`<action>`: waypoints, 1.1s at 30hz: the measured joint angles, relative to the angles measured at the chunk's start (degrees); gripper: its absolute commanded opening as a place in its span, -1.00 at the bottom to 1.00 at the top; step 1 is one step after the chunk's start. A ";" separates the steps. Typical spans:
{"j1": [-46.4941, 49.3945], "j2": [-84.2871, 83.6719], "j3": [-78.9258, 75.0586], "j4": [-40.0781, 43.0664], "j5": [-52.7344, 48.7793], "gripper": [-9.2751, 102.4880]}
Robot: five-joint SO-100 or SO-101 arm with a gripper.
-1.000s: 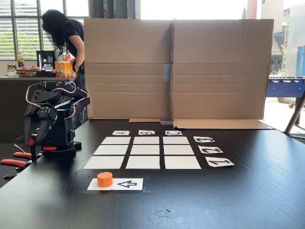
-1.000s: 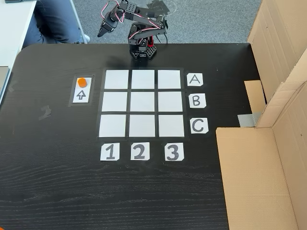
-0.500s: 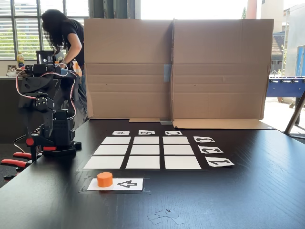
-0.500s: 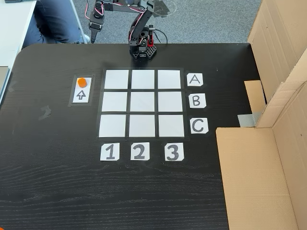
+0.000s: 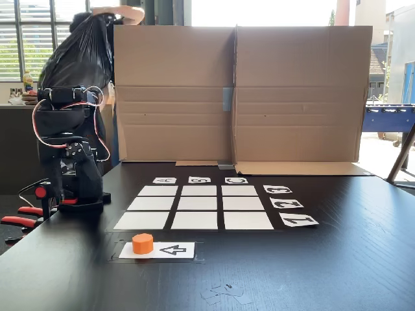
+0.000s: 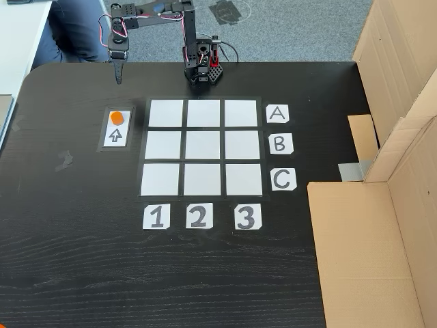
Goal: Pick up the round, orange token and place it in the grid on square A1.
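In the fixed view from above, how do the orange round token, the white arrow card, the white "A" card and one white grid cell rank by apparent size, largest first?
1. White grid cell, for example square A1.
2. White arrow card and white "A" card: they look alike, so I do not rank them.
3. Orange round token, clearly the smallest.

Office or lab: black table (image 5: 337, 259), cardboard screen (image 5: 240, 94), grey carpet (image 6: 293, 31), large windows (image 5: 26, 39)

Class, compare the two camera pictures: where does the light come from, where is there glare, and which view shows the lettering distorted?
In a fixed view, low and backlit, bright windows wash out behind the cardboard, the table shows sheen, and the number cards look foreshortened. In a fixed view from above, lighting is even, the grid is sharp and square, and the token reads clearly.
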 measured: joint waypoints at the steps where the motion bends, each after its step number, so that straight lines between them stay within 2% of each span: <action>1: -0.70 -1.05 -1.14 0.00 0.18 -0.13; 33: -15.47 -31.03 -27.77 0.00 6.06 -0.11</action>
